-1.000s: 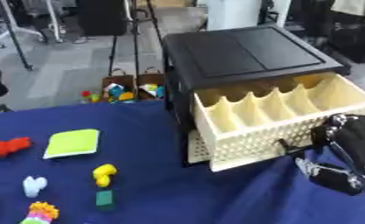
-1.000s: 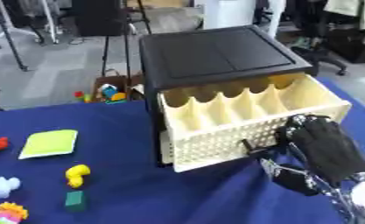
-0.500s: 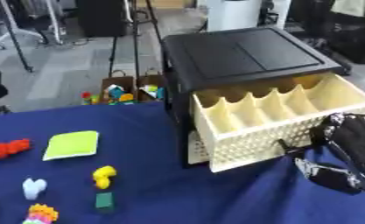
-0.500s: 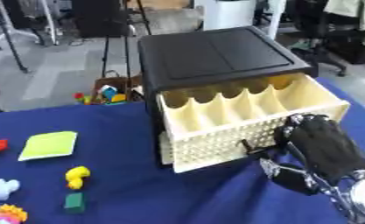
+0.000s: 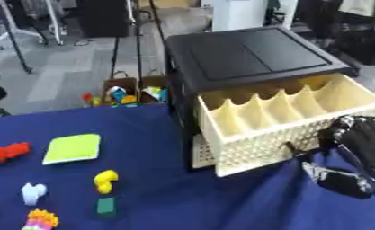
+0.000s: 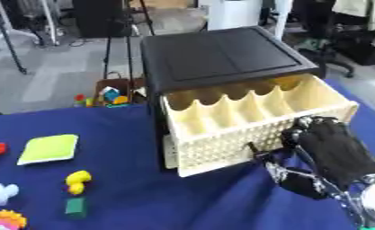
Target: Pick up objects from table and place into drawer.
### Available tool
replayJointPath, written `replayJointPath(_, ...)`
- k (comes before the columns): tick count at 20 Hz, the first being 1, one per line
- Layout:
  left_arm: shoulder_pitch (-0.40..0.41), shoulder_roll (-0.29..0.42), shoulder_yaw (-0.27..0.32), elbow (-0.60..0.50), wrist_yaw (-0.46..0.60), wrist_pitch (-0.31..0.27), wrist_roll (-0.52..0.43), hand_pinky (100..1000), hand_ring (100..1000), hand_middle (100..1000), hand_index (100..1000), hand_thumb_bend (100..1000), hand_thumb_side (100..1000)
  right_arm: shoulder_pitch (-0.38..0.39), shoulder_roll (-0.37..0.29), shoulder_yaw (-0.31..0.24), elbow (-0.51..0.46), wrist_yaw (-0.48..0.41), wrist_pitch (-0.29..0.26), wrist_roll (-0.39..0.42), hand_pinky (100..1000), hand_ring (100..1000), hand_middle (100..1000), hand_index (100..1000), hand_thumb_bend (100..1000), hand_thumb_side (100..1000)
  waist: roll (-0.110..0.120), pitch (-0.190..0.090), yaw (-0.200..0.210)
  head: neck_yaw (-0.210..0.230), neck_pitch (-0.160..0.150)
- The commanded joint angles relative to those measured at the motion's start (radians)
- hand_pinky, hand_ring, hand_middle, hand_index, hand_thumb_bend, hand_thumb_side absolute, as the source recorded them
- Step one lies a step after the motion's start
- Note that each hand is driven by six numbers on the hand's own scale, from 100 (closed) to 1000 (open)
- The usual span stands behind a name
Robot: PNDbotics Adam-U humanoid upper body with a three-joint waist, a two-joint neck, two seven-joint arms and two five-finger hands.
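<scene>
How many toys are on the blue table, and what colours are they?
Red: 1, a red toy
Yellow-green: 1, a flat pad
Yellow: 1, a yellow piece
White: 1, a white piece
Green: 1, a green block
Many-coloured: 1, a bumpy toy
Total: 6 on the table, none in the drawer that I can see.

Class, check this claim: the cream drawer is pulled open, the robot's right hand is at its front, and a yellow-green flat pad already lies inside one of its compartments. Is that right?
Not quite. The drawer is open and the right hand is at its front, but the yellow-green pad lies on the blue table, left of the cabinet. The right eye view shows no pad in the compartments.
</scene>
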Motion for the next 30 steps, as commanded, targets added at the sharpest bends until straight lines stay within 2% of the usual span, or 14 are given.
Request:
replayJointPath(1, -0.009, 0.016, 0.005, -0.013, 0.001, 0.000, 0.003, 691, 777, 819, 857, 360, 1000, -0.021, -0.035, -0.010, -0.006, -0.008, -0.003, 0.002, 452, 533, 580, 932, 436, 494, -0.002, -0.012, 0.002, -0.004, -0.010)
replayJointPath(10, -0.013, 0.017, 0.002, -0.013, 0.002, -0.001, 0.001, 691, 777, 818, 857, 358, 1000, -0.042, -0.048, -0.019, -0.006, -0.031, -0.014, 0.022, 459, 546, 588, 914, 427, 504, -0.008, -0.011, 0.004, -0.005, -0.014)
replayJointPath(15, -0.012, 0.016, 0.002, -0.013, 0.002, -0.001, 0.001, 690, 778, 818, 857, 357, 1000, -0.041, -0.053, -0.020, -0.006, -0.032, -0.011, 0.031, 448, 535, 538, 817, 404, 492, -0.010, -0.011, 0.008, -0.005, -0.015)
replayJointPath(20, -0.015, 0.015, 0.002, -0.013, 0.002, -0.002, 0.002, 690, 778, 819, 857, 354, 1000, -0.022, -0.049, -0.016, -0.006, -0.032, -0.004, 0.049, 436, 491, 462, 757, 352, 431, -0.011, -0.009, 0.006, -0.005, -0.016)
replayJointPath(30, -0.015, 0.014, 0.003, -0.013, 0.003, -0.002, 0.004, 690, 778, 819, 857, 352, 1000, -0.005, -0.042, 0.014, -0.006, -0.028, 0.004, 0.111, 415, 448, 427, 675, 236, 318, -0.009, -0.010, 0.009, -0.009, -0.019)
